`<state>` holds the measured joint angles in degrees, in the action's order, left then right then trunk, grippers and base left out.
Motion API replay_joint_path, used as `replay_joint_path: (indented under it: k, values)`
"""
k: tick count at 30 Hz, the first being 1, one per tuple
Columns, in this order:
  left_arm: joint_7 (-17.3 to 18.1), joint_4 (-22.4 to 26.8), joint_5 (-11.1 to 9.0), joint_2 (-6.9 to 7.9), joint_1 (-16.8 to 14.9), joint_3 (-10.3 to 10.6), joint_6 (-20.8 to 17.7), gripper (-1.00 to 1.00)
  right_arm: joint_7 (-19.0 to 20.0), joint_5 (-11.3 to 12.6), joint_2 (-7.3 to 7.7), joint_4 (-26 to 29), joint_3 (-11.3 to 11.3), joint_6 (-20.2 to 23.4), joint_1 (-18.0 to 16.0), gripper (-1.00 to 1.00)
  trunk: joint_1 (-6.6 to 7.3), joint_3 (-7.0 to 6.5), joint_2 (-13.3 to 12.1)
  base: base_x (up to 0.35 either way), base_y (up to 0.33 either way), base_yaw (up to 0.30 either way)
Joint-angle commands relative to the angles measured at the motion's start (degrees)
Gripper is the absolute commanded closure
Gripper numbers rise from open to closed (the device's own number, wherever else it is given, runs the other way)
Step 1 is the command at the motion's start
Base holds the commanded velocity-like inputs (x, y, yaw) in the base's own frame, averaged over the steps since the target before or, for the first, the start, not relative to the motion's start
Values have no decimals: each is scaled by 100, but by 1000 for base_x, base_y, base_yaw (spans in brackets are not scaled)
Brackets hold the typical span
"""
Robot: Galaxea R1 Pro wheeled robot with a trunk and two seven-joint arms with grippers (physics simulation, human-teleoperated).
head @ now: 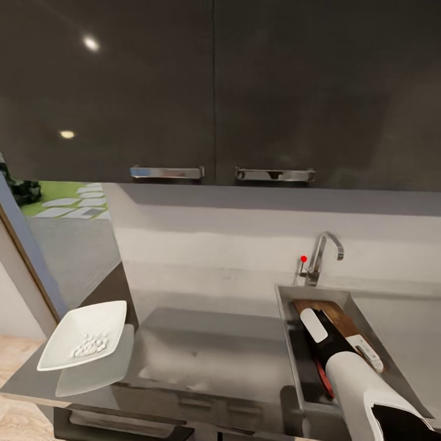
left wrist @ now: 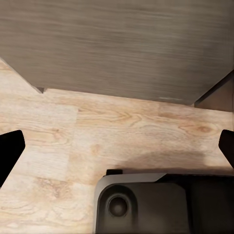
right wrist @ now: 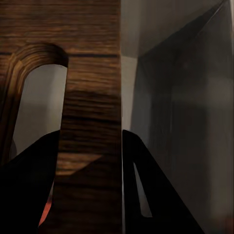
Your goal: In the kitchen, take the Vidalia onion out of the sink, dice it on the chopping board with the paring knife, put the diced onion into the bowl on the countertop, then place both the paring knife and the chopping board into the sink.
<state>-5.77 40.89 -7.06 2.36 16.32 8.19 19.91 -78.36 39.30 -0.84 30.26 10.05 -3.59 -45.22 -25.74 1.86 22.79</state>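
Wood grain runs close ahead of my right gripper (right wrist: pixel 90 161): the chopping board (right wrist: pixel 90 97) stands between my two dark fingers (right wrist: pixel 146 195), one on each face of its edge strip beside the handle hole, so I am pinching the board. In the head view my right arm reaches down into the sink (head: pixel 286 318), and the board (head: pixel 334 315) lies tilted inside the basin just beyond my wrist, its far end near the chrome faucet (head: pixel 321 257) and the red-tipped lever (head: pixel 303 260). A sliver of red shows low beside my arm in the basin (head: pixel 323 376); it may be the paring knife's handle, but I cannot tell for sure.

Well away from my right gripper, across the grey countertop (head: pixel 202 349), the white bowl (head: pixel 86 334) sits at the near left corner with small pale diced pieces (head: pixel 90 347) in it.

My left gripper (left wrist: pixel 117 151) hangs well apart from the counter, over the light wooden floor (left wrist: pixel 122 131), its fingertips (left wrist: pixel 9 148) spread wide with nothing between them. A dark cabinet front (left wrist: pixel 117 44) rises beyond it, and part of my base (left wrist: pixel 165 202) shows beneath.
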Motion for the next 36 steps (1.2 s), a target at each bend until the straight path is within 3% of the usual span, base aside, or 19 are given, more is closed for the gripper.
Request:
replay_joint_path:
  k: [1, 11, 19, 36]
  values:
    - [-47, 7, -59, 11, 0, 48, 13, -100, -4, 5, -4, 4, 18, -50, -4, 100, -4, 21, 13, 15, -15, 0]
    - [-47, -2, -59, 11, -4, 48, 13, -100, 15, -1, -21, -37, 15, -88, -4, 100, -4, 114, 13, 2, -2, 0]
    - [-47, -2, -58, 11, -3, 51, 13, -100, 410, 16, -13, -414, 21, -268, -4, 100, -4, 188, 13, 0, 0, 0]
    - [-47, -32, -59, 11, -2, 48, 13, -100, 427, 16, -5, -424, 23, -291, -4, 100, -4, 345, 13, 0, 0, 0]
